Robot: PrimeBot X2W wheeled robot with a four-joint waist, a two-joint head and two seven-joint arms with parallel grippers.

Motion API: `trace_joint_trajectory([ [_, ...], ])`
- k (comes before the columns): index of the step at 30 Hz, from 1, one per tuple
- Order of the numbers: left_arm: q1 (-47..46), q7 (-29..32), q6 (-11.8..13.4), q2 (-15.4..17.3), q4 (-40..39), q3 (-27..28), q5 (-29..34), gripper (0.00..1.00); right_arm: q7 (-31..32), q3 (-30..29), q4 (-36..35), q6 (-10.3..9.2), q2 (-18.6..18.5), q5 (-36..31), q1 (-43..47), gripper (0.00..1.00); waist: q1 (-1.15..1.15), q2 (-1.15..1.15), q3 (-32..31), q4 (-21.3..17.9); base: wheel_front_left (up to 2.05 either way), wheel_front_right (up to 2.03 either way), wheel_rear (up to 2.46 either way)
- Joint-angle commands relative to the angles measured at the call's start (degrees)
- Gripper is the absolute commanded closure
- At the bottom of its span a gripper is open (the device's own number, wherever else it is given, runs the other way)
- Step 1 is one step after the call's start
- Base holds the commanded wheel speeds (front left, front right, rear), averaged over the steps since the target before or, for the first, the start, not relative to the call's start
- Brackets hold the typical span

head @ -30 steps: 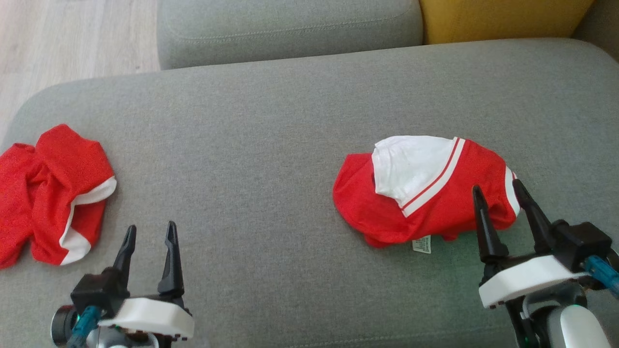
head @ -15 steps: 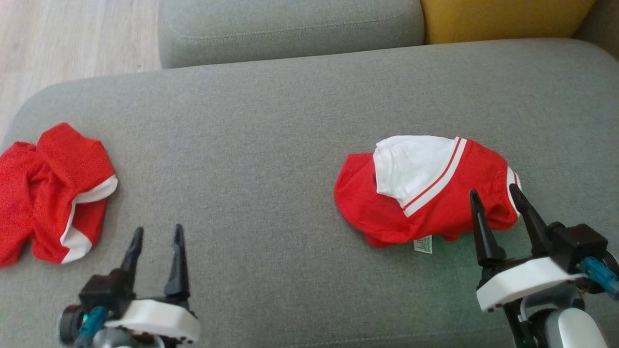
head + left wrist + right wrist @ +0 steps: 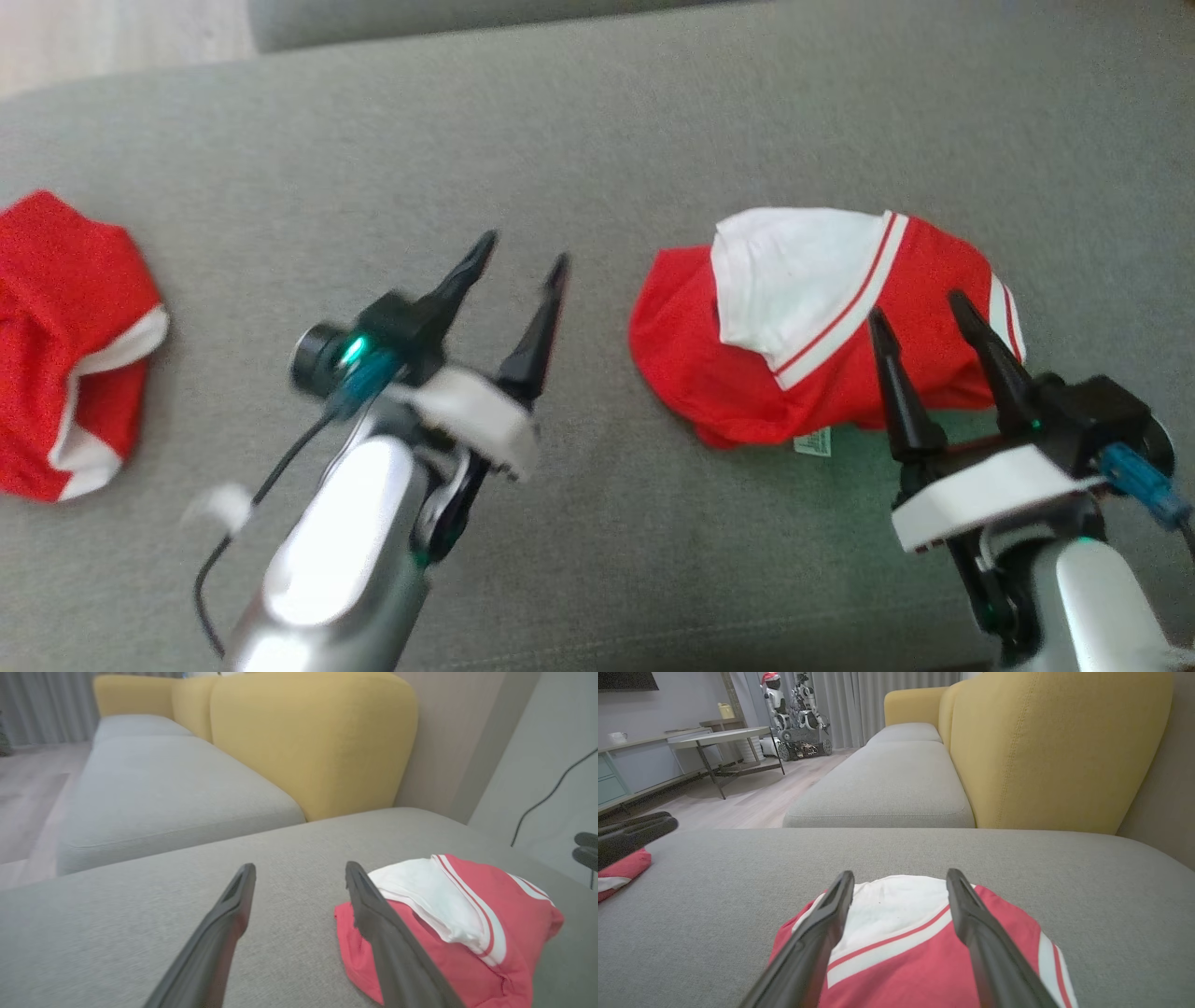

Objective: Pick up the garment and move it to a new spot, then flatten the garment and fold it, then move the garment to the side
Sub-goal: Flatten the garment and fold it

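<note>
Red-and-white garment [image 3: 709, 373] is bunched on grey sofa cushion [image 3: 560, 140], right of centre. Right hand [image 3: 917, 308] is held released over near edge, left hand [image 3: 521, 257] released near left edge, evidently for two-sided pickup.

The red cloth [image 3: 65, 317] at far left is cut off by the head view's edge. The left gripper [image 3: 523, 250] is blurred. The label [image 3: 812, 441] at the garment's [image 3: 738, 392] near edge is too small to read.
</note>
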Motion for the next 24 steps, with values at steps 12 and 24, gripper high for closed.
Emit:
trace_joint_trajectory([
  [12, -19.6, 3.9, -4.0, -1.5, 20.7, -10.9, -9.3, 0.00, -1.9, 5.3, 0.3, -0.04, -0.4, 1.9, -5.8, 0.00, 0.00, 0.00, 8.2, -8.9, 0.00, 0.00, 0.00],
  [24, -25.7, 7.1, 0.7, -1.6, 33.8, -18.4, -17.5, 1.00, -3.5, 5.2, 2.3, -0.04, 0.1, 2.9, -6.9, 0.00, 0.00, 0.00, 9.5, -10.8, 0.00, 0.00, 0.00],
])
